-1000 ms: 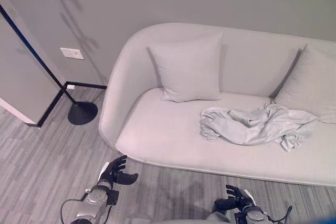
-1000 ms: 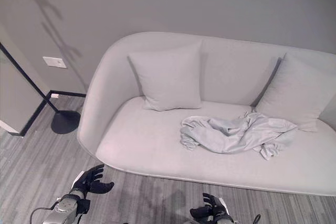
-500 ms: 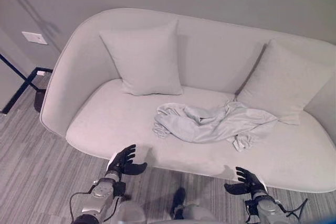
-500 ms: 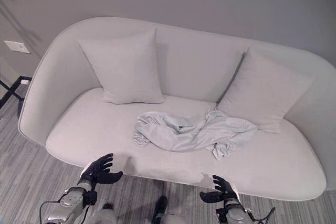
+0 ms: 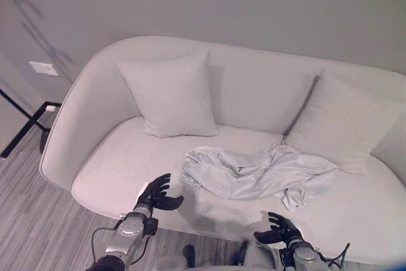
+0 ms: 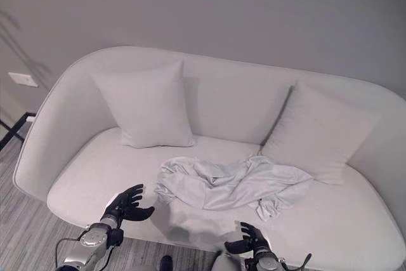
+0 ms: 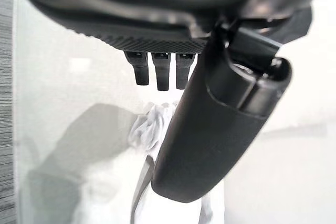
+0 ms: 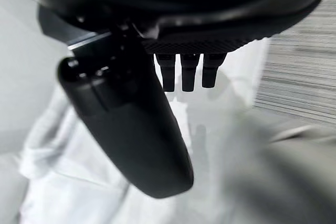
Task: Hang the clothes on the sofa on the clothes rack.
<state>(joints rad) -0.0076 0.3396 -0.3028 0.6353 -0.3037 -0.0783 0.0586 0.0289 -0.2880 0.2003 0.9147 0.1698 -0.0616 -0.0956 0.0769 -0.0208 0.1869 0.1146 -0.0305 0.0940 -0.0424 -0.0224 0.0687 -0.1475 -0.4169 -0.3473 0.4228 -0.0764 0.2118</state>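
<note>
- A pale curved sofa point(image 5: 114, 157) stands against a grey wall point(image 5: 254, 11), its rounded back wrapping round both ends of the seat.
- Grey wood-grain floor point(image 5: 32, 220) runs in front of the sofa and past its left end.
- Two square cushions lean on the sofa's backrest: the left cushion point(image 5: 170, 95) toward the sofa's left end, the right cushion point(image 5: 346, 125) tilted into its right corner.
- The clothes point(image 5: 257, 172), a crumpled pale grey garment, lie in a loose heap on the sofa seat, roughly mid-seat, between the two cushions and forward of them, one edge close to the lower corner of the right cushion.
- The left hand point(image 5: 156, 193) hovers over the front of the sofa seat, just left of the clothes and apart from them; its dark fingers are spread and nearly straight with the thumb held out, holding nothing. In the left wrist view its fingers point(image 7: 160, 70) point toward the bunched cloth past them.
- The right hand point(image 5: 277, 228) hangs over the sofa's front edge, in front of the clothes' right part and not touching them; its fingers are loosely spread, empty. The right wrist view shows its fingers point(image 8: 186, 72) extended above the pale cloth.
- A thin black rack pole stands on the floor beyond the sofa's left end.
- A small white wall plate point(image 5: 43, 68) sits on the wall left of the sofa's back.
</note>
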